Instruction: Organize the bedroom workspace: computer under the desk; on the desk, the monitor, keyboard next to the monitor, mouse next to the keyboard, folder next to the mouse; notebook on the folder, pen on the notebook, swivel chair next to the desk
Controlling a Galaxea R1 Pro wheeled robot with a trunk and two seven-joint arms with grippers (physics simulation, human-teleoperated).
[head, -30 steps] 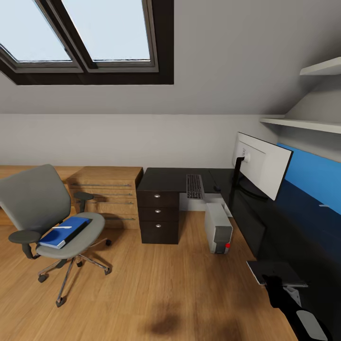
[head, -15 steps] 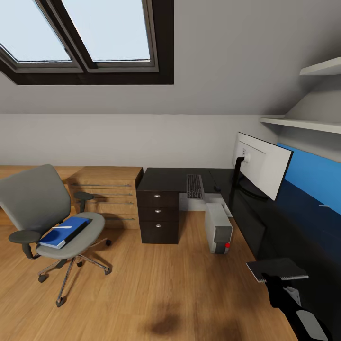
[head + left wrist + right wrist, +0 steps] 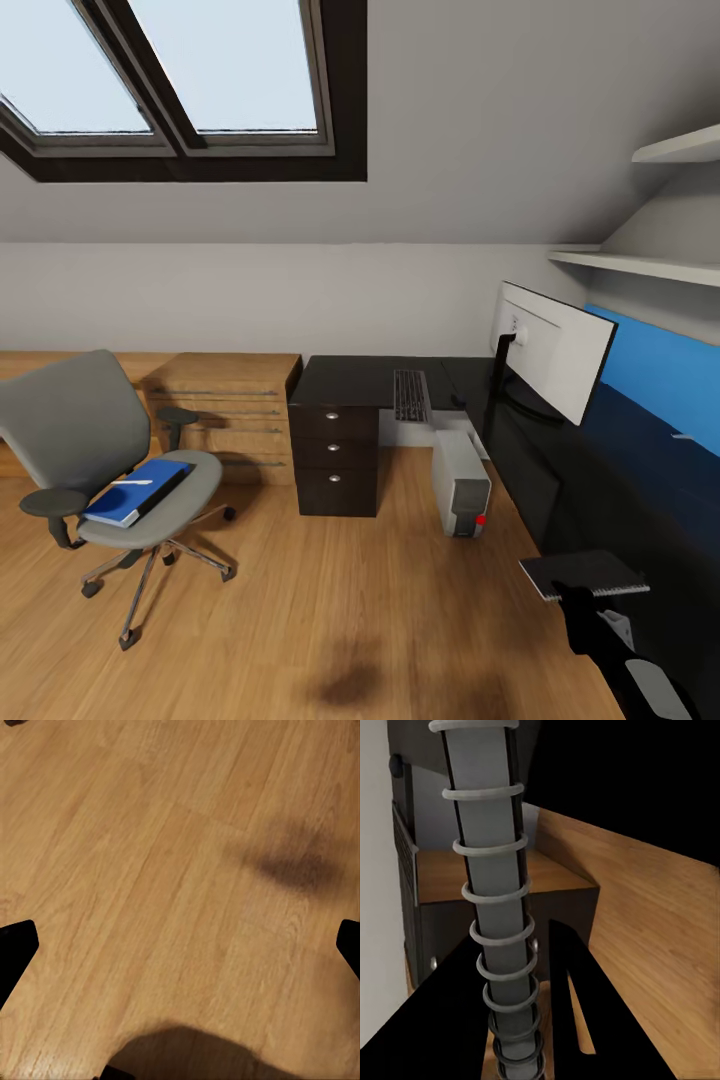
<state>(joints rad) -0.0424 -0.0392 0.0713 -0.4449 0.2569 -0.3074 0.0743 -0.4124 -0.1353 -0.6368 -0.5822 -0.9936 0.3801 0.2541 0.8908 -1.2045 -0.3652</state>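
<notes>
Already the right claw (image 3: 578, 598) grips the notebook (image 3: 585, 573) by its spiral edge, well right of the folder (image 3: 135, 490); light, thin, it may flop; left claw (image 3: 180, 945) gapes.

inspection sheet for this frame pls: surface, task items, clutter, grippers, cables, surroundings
Surface: glossy black desk, L-shaped.
Job's things: monitor and keyboard on the desk; computer on the floor at its edge; folder on the swivel chair seat, chair apart from the desk; spiral notebook held at the desk's near edge.
Clutter: nothing seen.
Grippers: right gripper shut on the notebook; left gripper open over bare floor.
Cables: nothing seen.
Surroundings: oak chest, skylight, wall shelves.
</notes>
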